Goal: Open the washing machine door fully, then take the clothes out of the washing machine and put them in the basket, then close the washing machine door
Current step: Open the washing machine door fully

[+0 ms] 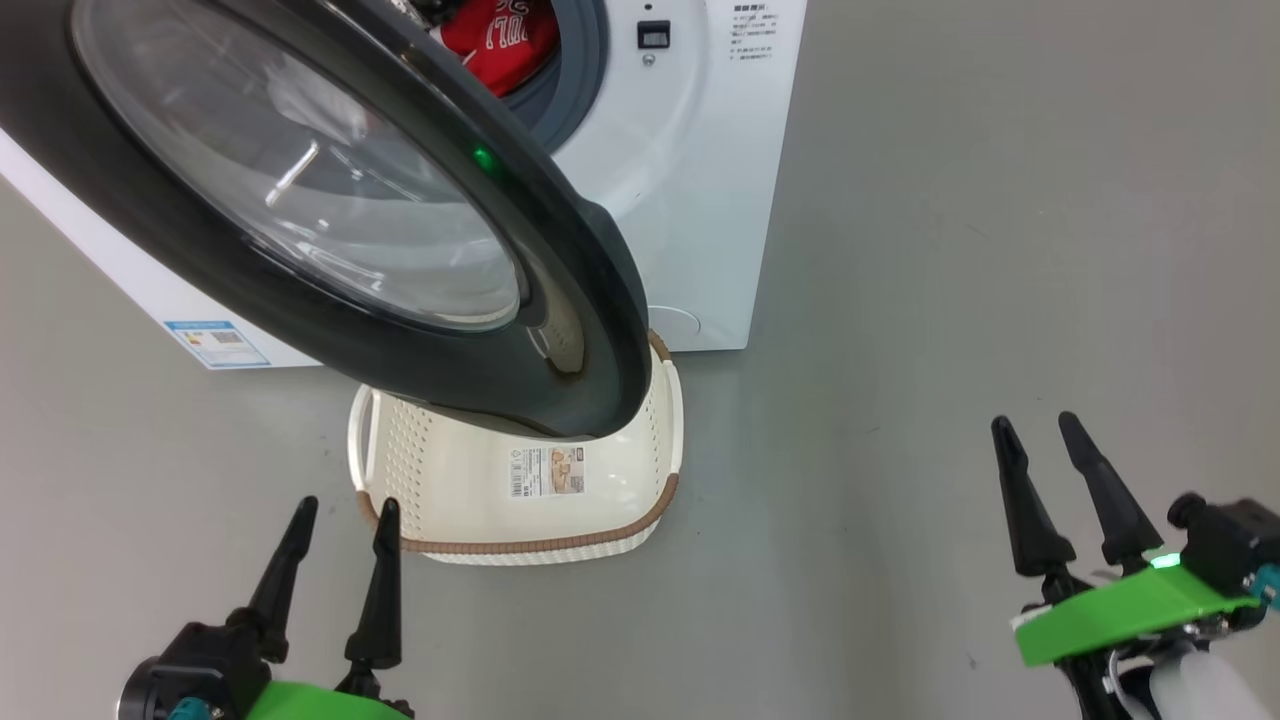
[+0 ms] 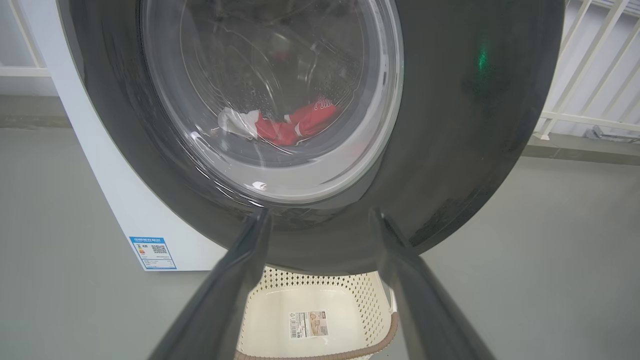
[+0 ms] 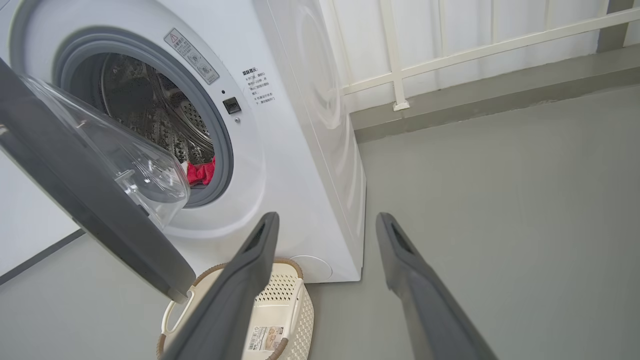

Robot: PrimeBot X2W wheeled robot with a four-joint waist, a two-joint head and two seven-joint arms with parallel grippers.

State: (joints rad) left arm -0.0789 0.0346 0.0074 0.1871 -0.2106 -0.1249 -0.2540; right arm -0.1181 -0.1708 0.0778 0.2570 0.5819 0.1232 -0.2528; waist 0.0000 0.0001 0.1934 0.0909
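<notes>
Head view is showing the dark-fingered left gripper (image 1: 346, 502) and right gripper (image 1: 1034, 419) hanging spread and empty beside the cream perforated plastic basket (image 1: 450, 470).

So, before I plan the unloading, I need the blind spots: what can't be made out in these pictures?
- Red fabric clothes: head view, the glossy black-rimmed round glass door covers most; their count is unclear.
- Cream perforated plastic basket: head view, far end under the door.
- Print on the white boxy washing machine: right wrist view, too small.
</notes>
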